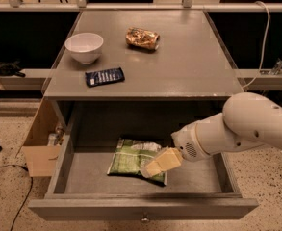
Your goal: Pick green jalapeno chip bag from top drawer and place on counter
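Gripper [152,167]: tan, low inside the top drawer [193,179], its tip over the near-right corner of the green jalapeno chip bag [130,157]; open or closed cannot be told.
Bag: lying flat mid-drawer, slightly toward the front.
Drawer: pulled out beneath the front edge of the counter [188,64]; round knob [144,220] on its front panel.
White arm [237,131]: enters from the right.
On the counter: white bowl [84,46], left edge; dark blue packet [105,76], front-left; brown-gold can, centre-rear.
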{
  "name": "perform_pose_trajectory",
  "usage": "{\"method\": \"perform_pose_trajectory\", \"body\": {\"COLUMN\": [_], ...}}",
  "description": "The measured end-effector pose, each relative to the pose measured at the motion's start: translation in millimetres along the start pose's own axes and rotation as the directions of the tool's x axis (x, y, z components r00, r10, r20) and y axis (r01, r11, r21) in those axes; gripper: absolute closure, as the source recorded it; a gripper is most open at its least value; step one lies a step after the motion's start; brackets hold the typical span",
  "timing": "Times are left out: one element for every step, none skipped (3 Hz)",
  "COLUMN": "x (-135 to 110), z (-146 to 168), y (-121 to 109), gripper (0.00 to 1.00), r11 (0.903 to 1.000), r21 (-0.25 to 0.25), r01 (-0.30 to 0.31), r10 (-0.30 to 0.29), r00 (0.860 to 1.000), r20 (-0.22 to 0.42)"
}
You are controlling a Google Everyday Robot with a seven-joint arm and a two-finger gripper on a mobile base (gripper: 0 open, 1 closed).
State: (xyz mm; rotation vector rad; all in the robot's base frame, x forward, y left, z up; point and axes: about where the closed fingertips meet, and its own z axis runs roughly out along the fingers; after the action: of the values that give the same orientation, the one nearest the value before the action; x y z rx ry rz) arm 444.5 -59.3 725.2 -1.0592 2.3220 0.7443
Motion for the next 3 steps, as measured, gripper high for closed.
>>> {"method": "perform_pose_trajectory", "body": {"x": [4.0,6.1,5.7], "z": [19.3,36.4,52.4], "y": [-9.8,-18.9,-23.3], "gripper": [0.0,0.0,0.0], "r11": [0.9998,0.9984,0.9953], "r21": [0.018,0.053,0.088], "r01": [0.007,0.019,0.041], "r10": [-0.007,-0.019,-0.042], "r00": [1.0,1.0,0.999], "r20": [0.003,0.007,0.014]}}
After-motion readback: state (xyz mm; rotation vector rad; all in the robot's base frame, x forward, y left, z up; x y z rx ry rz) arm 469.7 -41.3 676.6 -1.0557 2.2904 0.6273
